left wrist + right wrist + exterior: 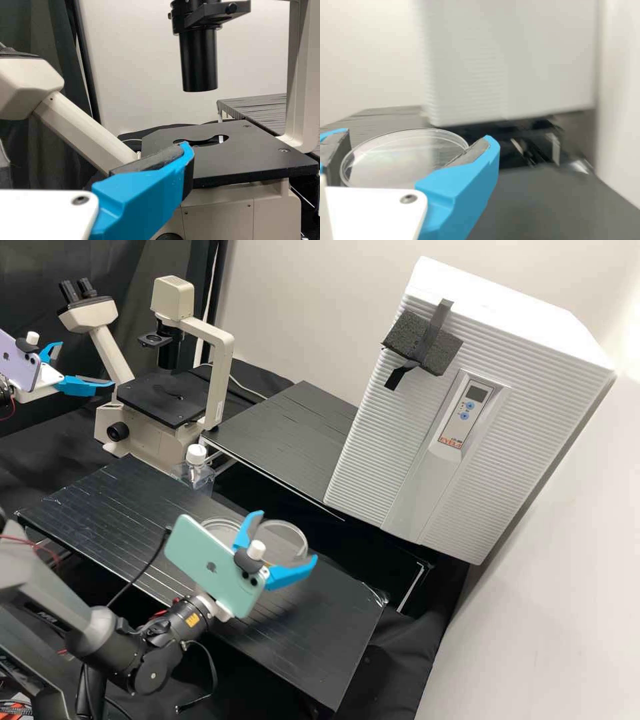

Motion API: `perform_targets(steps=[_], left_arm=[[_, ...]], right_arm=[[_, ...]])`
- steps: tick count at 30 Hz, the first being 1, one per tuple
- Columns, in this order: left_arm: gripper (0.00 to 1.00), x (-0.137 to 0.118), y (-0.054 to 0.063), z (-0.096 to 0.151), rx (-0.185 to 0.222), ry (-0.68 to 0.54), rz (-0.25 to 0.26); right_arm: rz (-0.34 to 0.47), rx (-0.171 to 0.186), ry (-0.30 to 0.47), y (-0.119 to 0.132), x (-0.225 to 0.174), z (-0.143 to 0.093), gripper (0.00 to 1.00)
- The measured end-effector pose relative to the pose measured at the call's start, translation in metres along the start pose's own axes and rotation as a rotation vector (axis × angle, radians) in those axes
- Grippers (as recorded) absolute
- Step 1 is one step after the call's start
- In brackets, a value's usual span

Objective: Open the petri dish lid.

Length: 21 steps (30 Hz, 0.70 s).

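Evidently, the left gripper (87, 364) hung at the high view's far left, level with the microscope (143, 433) and off the counter (280, 647), its jaws wide with nothing between them. A purple phone (20, 363) was mounted on it. The left wrist view showed one of its fingers (142, 200) in front of the black stage (240, 160).

Next along, a white-capped clear bottle (195, 470) stood just beside the counter's far edge, near its far left corner. The petri dish (223, 528) lay near that same edge, partly hidden behind the green phone (207, 563) on the right arm.

To its right, above the counter between the far edge and the near right corner, was the right gripper (289, 536). Its jaws held the clear round lid (283, 537) by opposite sides of the rim, apart from the dish.

Farthest right, a white ribbed cabinet (393, 453) stood beyond the counter, a dark foam block (413, 347) taped to its front.
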Motion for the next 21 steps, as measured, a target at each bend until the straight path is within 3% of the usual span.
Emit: perform_targets(steps=[4, 9, 10, 21], left_arm=[[1.00, 0.000, 0.000, 0.000, 0.000, 0.000, 0.000], [1.00, 0.000, 0.000, 0.000, 0.000, 0.000, 0.000], [1.00, 0.000, 0.000, 0.000, 0.000, 0.000, 0.000], [1.00, 0.000, 0.000, 0.000, 0.000, 0.000, 0.000]], right_arm=[[-0.001, 0.041, -0.064, 0.000, 0.003, 0.014, 0.00], [-0.027, -0.007, -0.101, -0.004, 0.006, 0.024, 0.00], [-0.030, -0.021, -0.101, -0.004, 0.006, 0.025, 1.00], [-0.040, -0.090, -0.103, -0.008, 0.010, 0.028, 1.00]])
